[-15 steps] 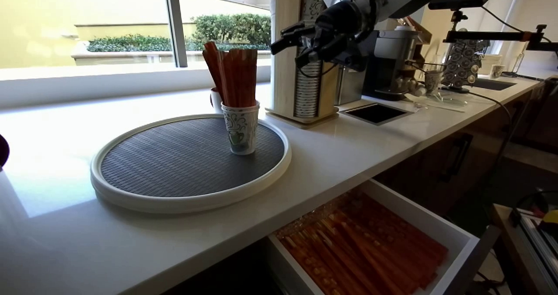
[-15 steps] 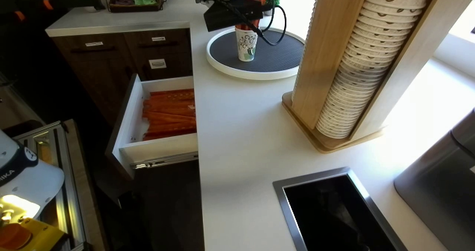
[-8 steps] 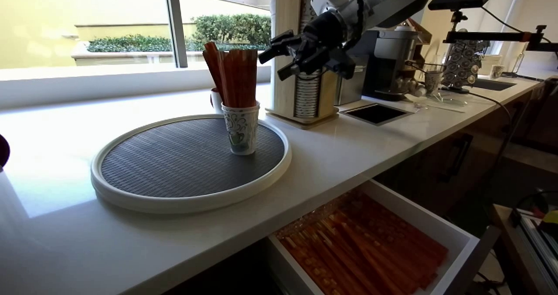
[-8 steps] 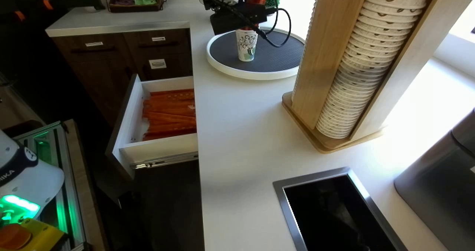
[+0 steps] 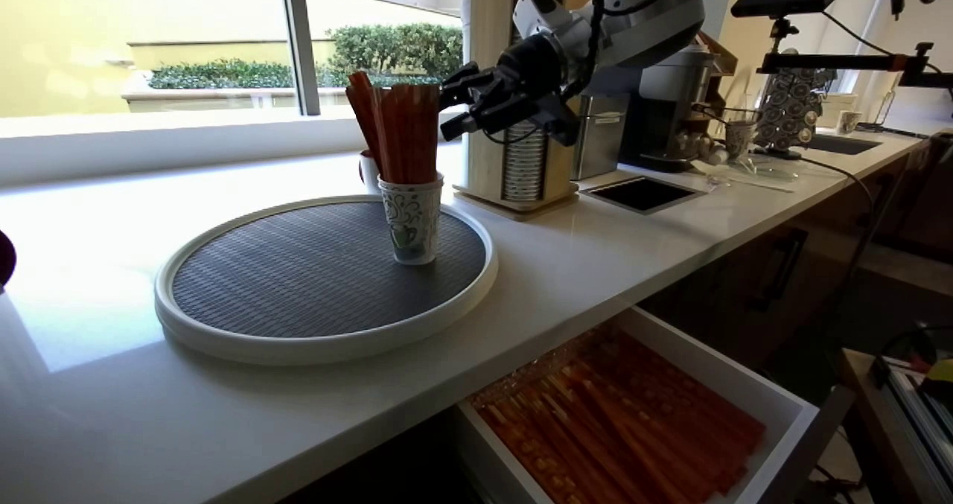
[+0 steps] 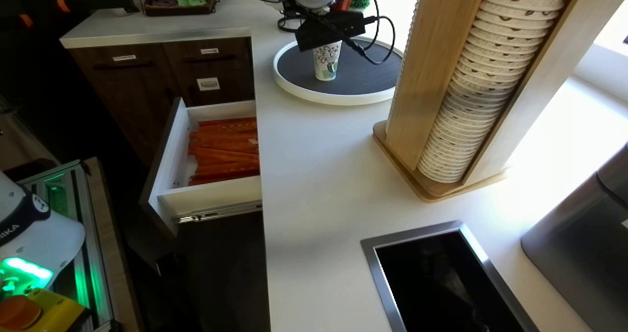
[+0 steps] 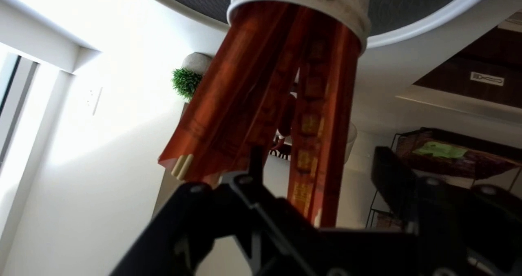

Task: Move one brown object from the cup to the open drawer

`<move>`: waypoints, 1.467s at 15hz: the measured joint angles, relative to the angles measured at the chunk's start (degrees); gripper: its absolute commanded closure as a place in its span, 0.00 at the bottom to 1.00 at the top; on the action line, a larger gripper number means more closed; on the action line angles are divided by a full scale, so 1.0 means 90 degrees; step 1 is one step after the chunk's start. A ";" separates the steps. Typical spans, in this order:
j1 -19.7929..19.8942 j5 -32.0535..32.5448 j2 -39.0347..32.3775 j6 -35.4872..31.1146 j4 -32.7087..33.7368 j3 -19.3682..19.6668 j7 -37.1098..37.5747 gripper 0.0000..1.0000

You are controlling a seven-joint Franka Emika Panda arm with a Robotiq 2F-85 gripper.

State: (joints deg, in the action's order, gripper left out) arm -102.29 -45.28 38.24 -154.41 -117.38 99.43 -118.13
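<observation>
LIKELY APPROACH STAGE, PICK PENDING

Sticks (image 5: 406, 133): upright or leaning in cup (image 5: 412, 225), upper middle of an exterior view.
Gripper (image 7: 319, 157): fingers spread, holding nothing; lower half of the wrist view. Contact: cannot tell.
Drawer (image 5: 718, 366): pulled out, lower right of an exterior view.
Your next move should be: single out one stick, advance, close.

Wooden rack (image 6: 436, 62), plant (image 6: 359, 0), basket (image 6: 180, 11)
</observation>
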 measured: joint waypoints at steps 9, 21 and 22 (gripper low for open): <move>-0.0162 0.2162 0.1404 -0.0002 0.0323 -0.0219 0.1107 1.00; -0.0022 0.3764 0.2316 -0.0002 0.0375 -0.0886 0.2396 0.97; -0.0001 0.3817 0.2360 -0.0002 0.0372 -0.0938 0.2466 0.97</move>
State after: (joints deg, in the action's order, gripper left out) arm -102.29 -10.93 59.48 -154.42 -114.03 90.99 -95.94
